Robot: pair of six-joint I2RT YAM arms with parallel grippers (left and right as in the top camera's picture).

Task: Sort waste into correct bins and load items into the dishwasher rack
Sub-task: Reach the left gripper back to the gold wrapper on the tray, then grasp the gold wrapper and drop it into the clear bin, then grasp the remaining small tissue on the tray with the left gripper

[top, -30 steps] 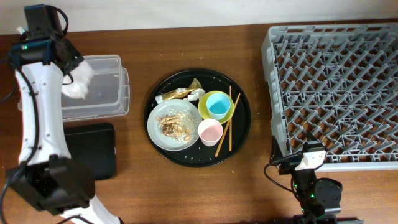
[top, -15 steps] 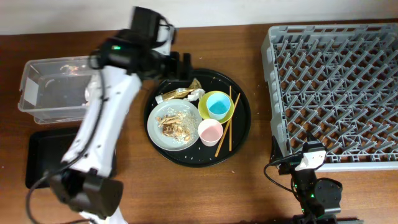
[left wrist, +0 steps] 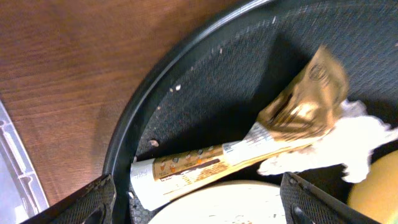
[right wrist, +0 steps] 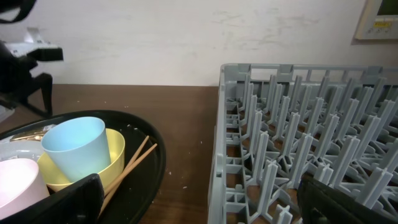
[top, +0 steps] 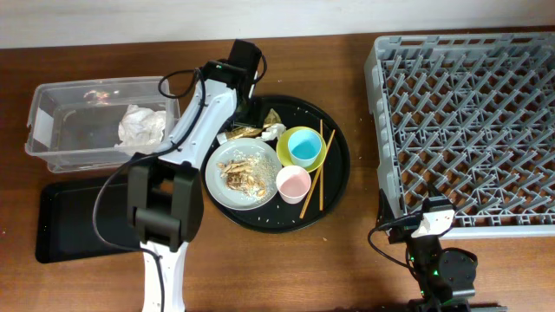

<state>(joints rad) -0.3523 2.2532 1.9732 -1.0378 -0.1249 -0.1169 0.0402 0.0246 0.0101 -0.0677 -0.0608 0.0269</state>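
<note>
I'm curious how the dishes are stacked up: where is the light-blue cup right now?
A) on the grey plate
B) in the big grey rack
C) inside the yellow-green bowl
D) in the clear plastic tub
C: the light-blue cup stands inside the yellow-green bowl, which sits on the round black tray.

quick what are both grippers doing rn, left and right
Left gripper: open, holding nothing, over the snack wrapper.
Right gripper: open, holding nothing, next to the dishwasher rack.
</note>
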